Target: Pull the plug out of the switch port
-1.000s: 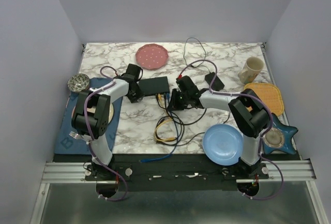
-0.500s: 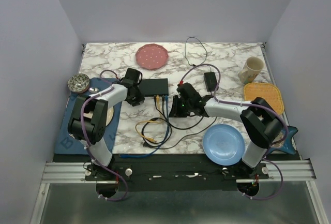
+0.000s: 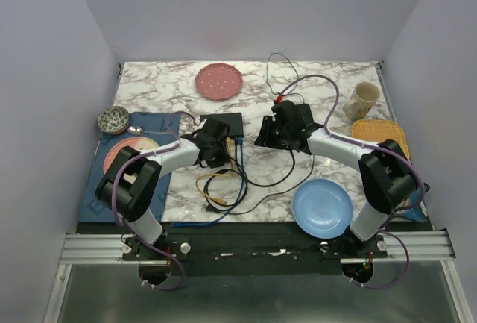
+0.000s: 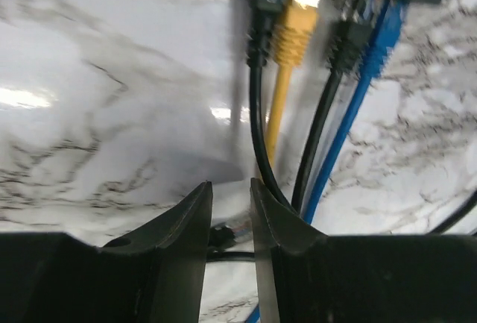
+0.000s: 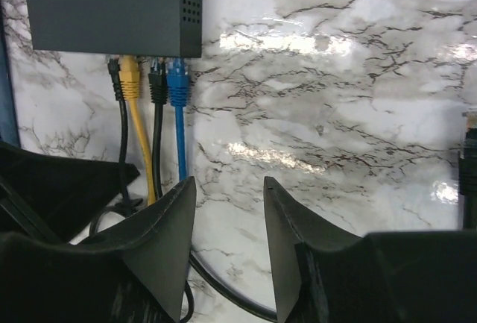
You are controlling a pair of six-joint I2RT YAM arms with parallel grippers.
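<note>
While the right gripper (image 5: 227, 181) backs off from the port edge of the switch (image 3: 223, 123) toward the far right, its jaws are part open and hold nothing. A second ago it sat narrower and right at the cables. The left gripper (image 4: 229, 185) has swung from the switch's left side round to the near edge. It now looks straight at the ports, jaws a little apart with a black cable and a clear-tipped plug end showing between them, nothing pinched.

The switch sits mid-table, roughly where it was. Four plugs are seated: black plug (image 5: 114, 69), yellow plug (image 5: 129, 77), second black plug (image 5: 156, 80), blue plug (image 5: 177, 80). The yellow cable loop (image 3: 212, 189) has slid left. A loose black cable end (image 5: 468, 151) shows at the right edge of the right wrist view; it may be a plug just pulled and dropped, but I can't confirm that. If so, the pull is done. If not, the left gripper is lined up for the next try.
</note>
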